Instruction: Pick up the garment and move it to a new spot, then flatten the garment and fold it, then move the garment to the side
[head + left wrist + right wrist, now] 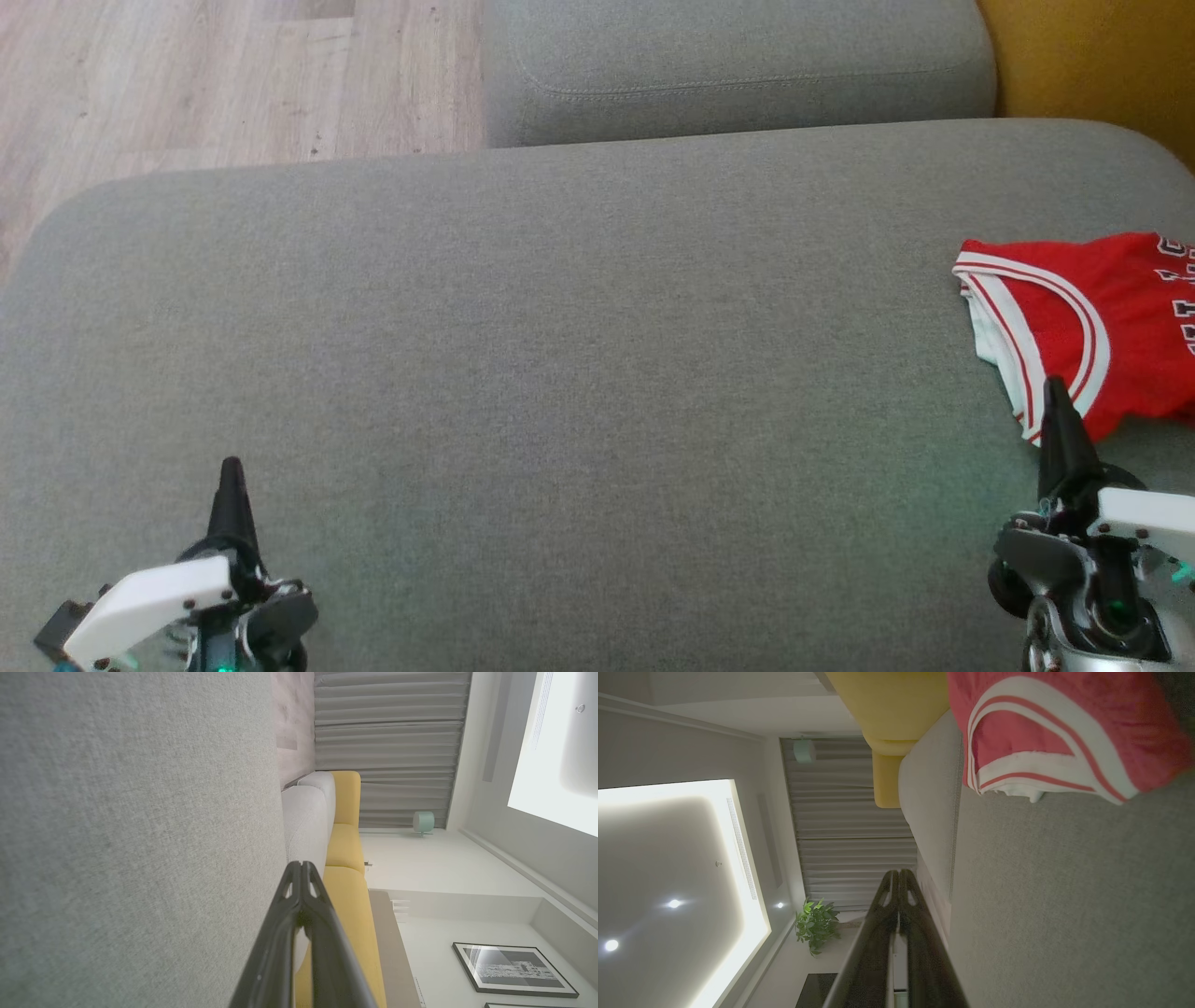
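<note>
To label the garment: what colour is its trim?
White with red stripes, on a red garment; clearest in the right wrist view.

I note my left gripper [231, 465] at the lower left of the head view, its two dark fingers [231, 509] pressed together, pointing up the view. My right gripper [1053, 385] stands at the lower right, likewise closed, leaning slightly leftward. Both wrist views confirm the tips meet.
</note>
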